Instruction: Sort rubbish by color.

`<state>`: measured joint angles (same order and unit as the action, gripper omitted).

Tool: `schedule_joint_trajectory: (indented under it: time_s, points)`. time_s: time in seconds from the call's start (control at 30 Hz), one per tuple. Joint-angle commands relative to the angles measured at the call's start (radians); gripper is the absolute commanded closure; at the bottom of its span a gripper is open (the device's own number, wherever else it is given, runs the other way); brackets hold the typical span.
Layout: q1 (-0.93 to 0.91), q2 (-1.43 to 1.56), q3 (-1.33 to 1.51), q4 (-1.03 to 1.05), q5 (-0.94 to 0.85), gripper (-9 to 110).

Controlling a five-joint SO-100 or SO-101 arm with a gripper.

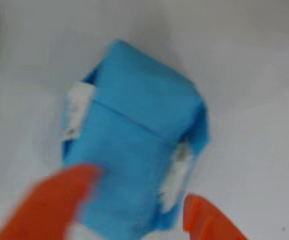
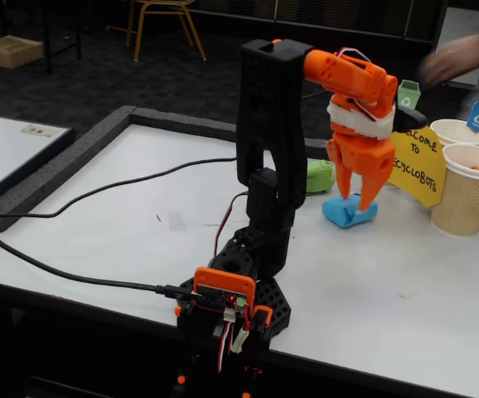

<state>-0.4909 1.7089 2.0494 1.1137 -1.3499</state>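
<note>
Hovering gripper (image 2: 354, 201) open, fingers above blue wad (image 1: 134, 150), not gripping

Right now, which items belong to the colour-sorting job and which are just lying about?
Job:
blue wad, below the open gripper
green wad
ribbed cups with flags

Lying about:
yellow sign
black cables
</note>
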Motion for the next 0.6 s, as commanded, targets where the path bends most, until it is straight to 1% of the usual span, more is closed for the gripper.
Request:
schedule_joint_trajectory:
  time_s: [0.0,0.2,0.43,0.5,0.57]
  points:
    - [-0.026,0.015,-0.106,-0.015,0.014,73]
    - [-0.025,0.015,-0.11,0.005,0.014,71]
    - [-0.009,-0.035,-0.14,0.005,0.014,73]
    - [-0.005,-0.072,-0.16,-0.006,0.014,74]
    - [-0.005,-0.101,-0.178,-0.032,0.014,82]
